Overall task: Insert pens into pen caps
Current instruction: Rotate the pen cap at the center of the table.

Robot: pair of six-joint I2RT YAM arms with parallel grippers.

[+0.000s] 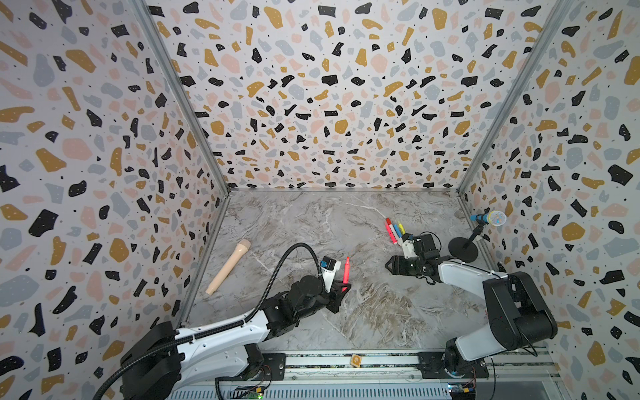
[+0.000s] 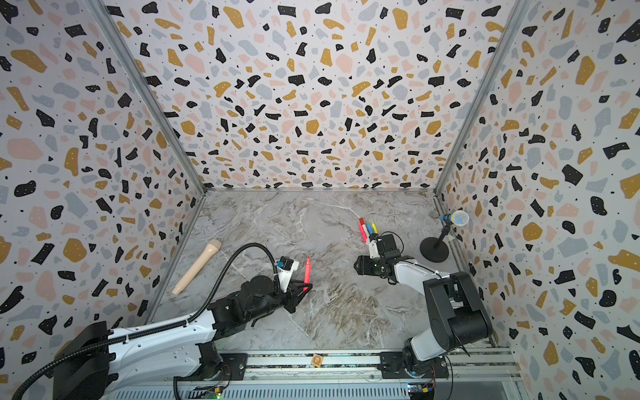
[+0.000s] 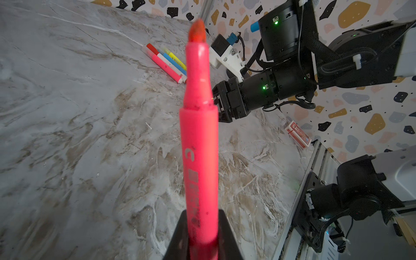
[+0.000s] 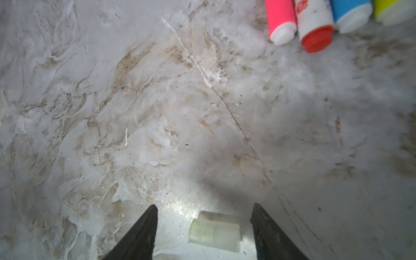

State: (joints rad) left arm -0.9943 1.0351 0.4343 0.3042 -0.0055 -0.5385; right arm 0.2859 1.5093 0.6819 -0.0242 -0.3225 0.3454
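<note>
Near the pen row (image 4: pixel 315 22), our right fingers (image 4: pixel 139 234) stand apart around a cap (image 4: pixel 215 234); we should close centred on it. Left fingers (image 3: pixel 177 238) clamp a pink pen (image 3: pixel 199 146).

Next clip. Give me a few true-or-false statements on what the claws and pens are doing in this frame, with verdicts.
1. The left claw grips a neon pink pen whose tip is bare. True.
2. The right claw is shut on a cap. False: its jaws stand open on either side of a pale cap lying on the table.
3. Near the back of the table, four pens lie side by side. True.
4. The beige stick stands upright. False: it lies flat.
</note>
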